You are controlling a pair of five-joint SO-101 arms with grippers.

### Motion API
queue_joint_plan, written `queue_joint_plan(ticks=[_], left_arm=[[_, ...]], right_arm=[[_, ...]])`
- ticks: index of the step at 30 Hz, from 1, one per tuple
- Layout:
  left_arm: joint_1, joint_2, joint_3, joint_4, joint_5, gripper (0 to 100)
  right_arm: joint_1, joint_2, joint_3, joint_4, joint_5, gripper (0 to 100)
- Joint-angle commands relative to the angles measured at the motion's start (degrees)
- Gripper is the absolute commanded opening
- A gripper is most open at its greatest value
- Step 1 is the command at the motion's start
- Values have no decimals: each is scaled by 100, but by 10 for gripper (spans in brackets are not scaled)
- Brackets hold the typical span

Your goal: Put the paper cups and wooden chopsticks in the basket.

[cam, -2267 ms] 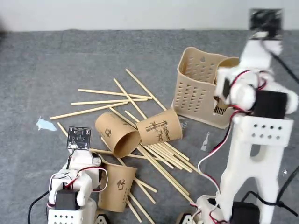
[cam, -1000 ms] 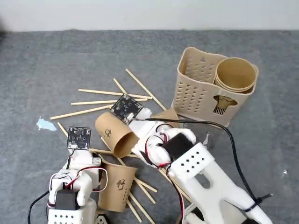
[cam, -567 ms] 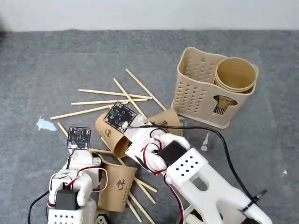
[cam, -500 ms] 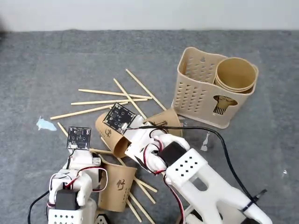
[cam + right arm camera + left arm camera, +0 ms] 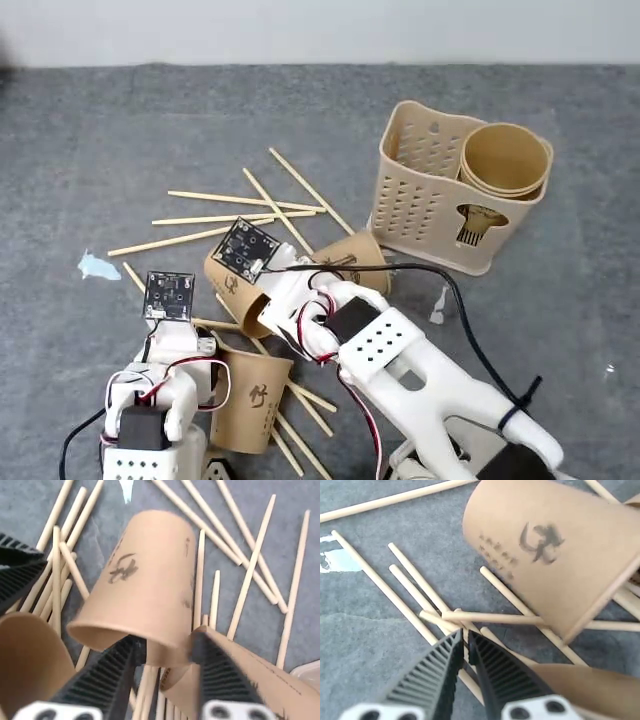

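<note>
The right pincer [image 5: 167, 642] stands open, one jaw at the mouth and the other outside the rim of a paper cup [image 5: 145, 580] that lies on its side. I cannot tell whether the jaws touch the rim. Pressed up just beside the pincer is a second cup [image 5: 350, 262], also on its side, with a dark print on its wall. Wooden chopsticks [image 5: 250, 570] lie loose under and around both cups, and more fan out across the grey desk [image 5: 100, 130] beyond the pincer.

Well apart from the right pincer, past the second cup, the basket [image 5: 410, 200] stands upright. A set of stacked cups [image 5: 505, 158] sits in one end of it.

The left pincer [image 5: 464, 639] is closed down to a thin slit, and I see nothing between its jaws. It hangs low over a few crossing chopsticks. A third cup [image 5: 580, 690] lies just beside it, and the first cup's wall lies a little beyond its tips. A blue scrap [image 5: 335, 562] sits on the desk off to the pincer's other side, near one long chopstick.
</note>
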Motion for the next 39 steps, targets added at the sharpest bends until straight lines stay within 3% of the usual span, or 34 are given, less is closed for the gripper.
queue_joint_plan(ticks=[1, 7, 13, 28, 39], left_arm=[[9, -97, -48, 18, 62, 14], [9, -97, -48, 18, 62, 14], [9, -97, -48, 18, 62, 14], [9, -97, -48, 18, 62, 14], [9, -97, -48, 18, 62, 14]], right_arm=[[-13, -31, -185, -75, 26, 28], [4, -40, -765, 585, 9, 9], [251, -40, -2004, 1516, -510, 8], [2079, -40, -4211, 2237, -545, 8], [3407, 40, -7138, 4822, -1125, 8]])
